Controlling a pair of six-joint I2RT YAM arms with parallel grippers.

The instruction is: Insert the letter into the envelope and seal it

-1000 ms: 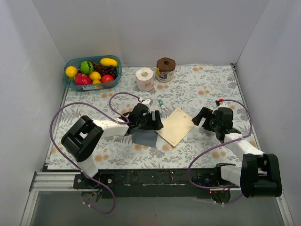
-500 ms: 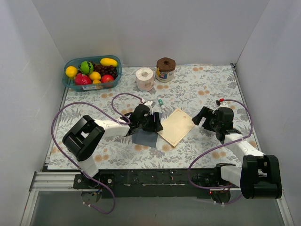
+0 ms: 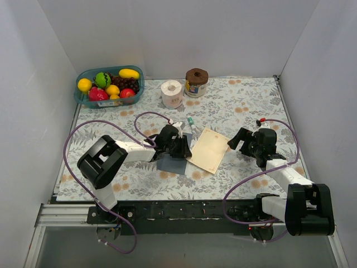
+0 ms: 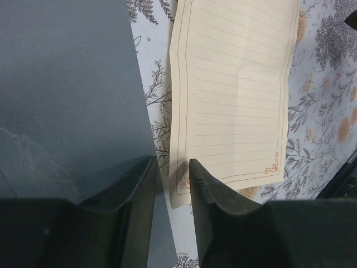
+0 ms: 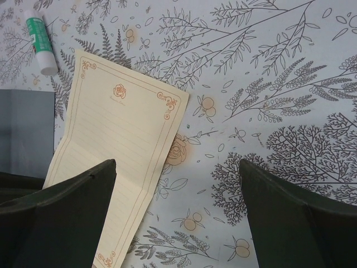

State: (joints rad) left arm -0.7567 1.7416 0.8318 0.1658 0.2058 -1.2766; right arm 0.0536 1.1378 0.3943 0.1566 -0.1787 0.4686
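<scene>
The cream-tan lined letter point(image 3: 207, 149) point(image 4: 234, 95) point(image 5: 120, 139) lies flat on the floral cloth at mid-table. Left of it lies the dark grey envelope point(image 3: 172, 163) point(image 4: 61, 84) point(image 5: 25, 128). My left gripper point(image 3: 187, 146) point(image 4: 172, 163) is low over the seam between the two. Its jaws are narrowed to a slim gap, one finger over the envelope and the other over the letter's near left corner. That corner's edge shows in the gap. My right gripper point(image 3: 237, 139) point(image 5: 177, 167) stands wide open just right of the letter, holding nothing.
A green-and-white glue stick point(image 3: 191, 121) point(image 5: 40, 42) lies just behind the letter. At the back stand a teal fruit basket point(image 3: 109, 85), a paper roll point(image 3: 172, 93) and a brown-lidded jar point(image 3: 196, 82). White walls enclose the table on three sides.
My left gripper's jaws have narrowed at the letter's left edge, and the letter has shifted and turned slightly. The right arm has barely moved.
</scene>
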